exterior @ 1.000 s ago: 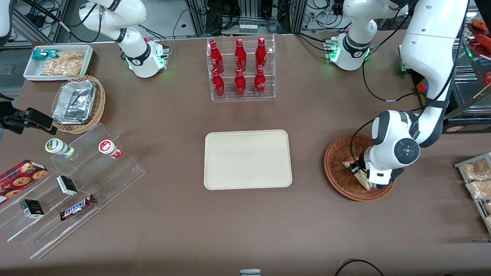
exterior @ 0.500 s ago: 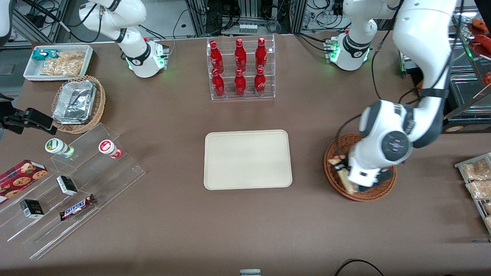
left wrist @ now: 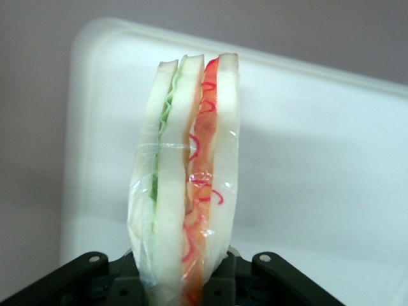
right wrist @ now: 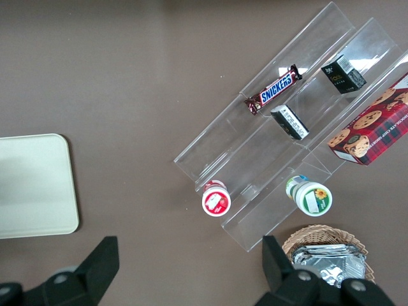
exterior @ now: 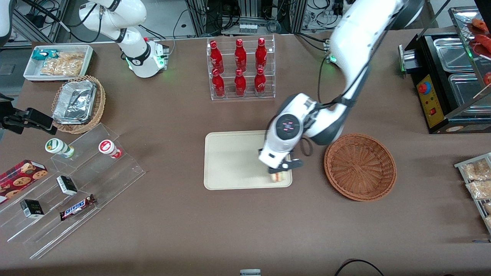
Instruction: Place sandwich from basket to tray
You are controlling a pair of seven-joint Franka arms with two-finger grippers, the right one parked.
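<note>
My left gripper (exterior: 280, 171) hangs over the corner of the cream tray (exterior: 234, 161) that is nearest the front camera and the basket. It is shut on the sandwich (exterior: 279, 176), a wrapped wedge of white bread with green and red-orange filling (left wrist: 188, 185). In the left wrist view the sandwich stands on edge between the jaws above the tray (left wrist: 319, 166). The reddish-brown wicker basket (exterior: 360, 166) stands beside the tray toward the working arm's end of the table, with nothing in it.
A clear rack of red bottles (exterior: 241, 69) stands farther from the front camera than the tray. Clear stepped shelves with snacks (exterior: 73, 184) and a tan basket of foil trays (exterior: 78, 103) lie toward the parked arm's end. A black warmer (exterior: 445, 76) is at the working arm's end.
The left gripper lifted the sandwich out of the basket and carried it sideways over the tray's near corner. The basket now holds nothing.
</note>
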